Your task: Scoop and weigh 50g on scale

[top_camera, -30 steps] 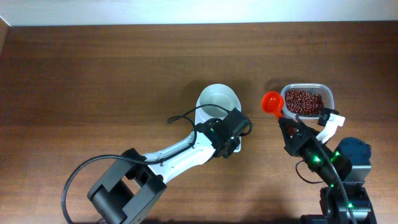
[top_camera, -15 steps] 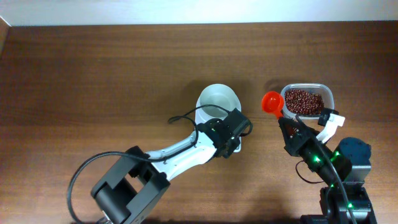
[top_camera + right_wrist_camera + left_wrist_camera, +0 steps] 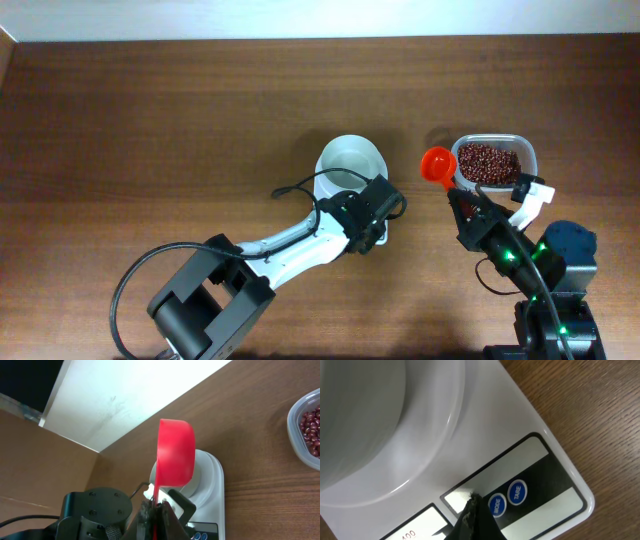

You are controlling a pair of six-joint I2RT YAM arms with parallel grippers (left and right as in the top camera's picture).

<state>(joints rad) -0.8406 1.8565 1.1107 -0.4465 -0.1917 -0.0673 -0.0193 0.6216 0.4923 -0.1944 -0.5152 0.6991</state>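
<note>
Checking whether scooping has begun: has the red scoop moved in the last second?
No. The red scoop sits right beside the left edge of the clear tub, in the same spot as before.

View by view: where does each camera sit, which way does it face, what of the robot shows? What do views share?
Overhead: above the table, looking straight down on the scale, the tub of beans, the left arm and right arm.
Left wrist: on the left arm, looking down close at the scale's MODE button and bowl; its shut jaws' dark tip shows.
Right wrist: on the right arm, facing along its jaws, shut on the red scoop, toward the scale; left arm shows.
Shared: all three see the scale.
</note>
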